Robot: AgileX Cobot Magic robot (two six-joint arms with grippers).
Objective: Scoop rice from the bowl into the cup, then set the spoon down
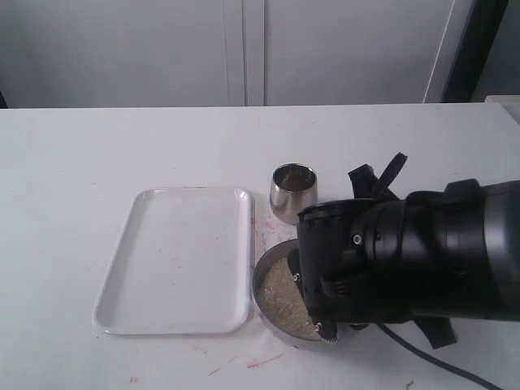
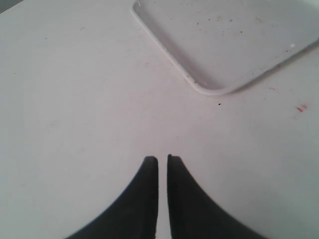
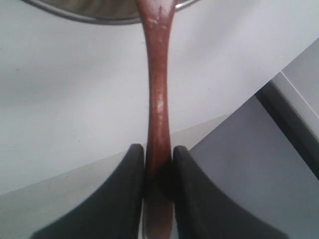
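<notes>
The wide metal bowl (image 1: 272, 302) sits near the table's front edge with off-white rice (image 1: 280, 301) in it; my right arm covers its right half. Just behind it stands the small steel cup (image 1: 293, 191). My right gripper (image 3: 158, 149) is shut on the long handle of the reddish-brown wooden spoon (image 3: 158, 89), which runs to the bowl's rim (image 3: 99, 17); the spoon's oval end is hidden. In the exterior view the right gripper is hidden behind its own wrist. My left gripper (image 2: 162, 159) hangs over bare table, jaws nearly together with nothing between them.
A white rectangular tray (image 1: 183, 258) lies left of the bowl, and its corner (image 2: 209, 84) shows in the left wrist view. Small red marks (image 1: 264, 360) dot the white table in front of the bowl. The table's edge (image 3: 259, 94) shows beside the right gripper.
</notes>
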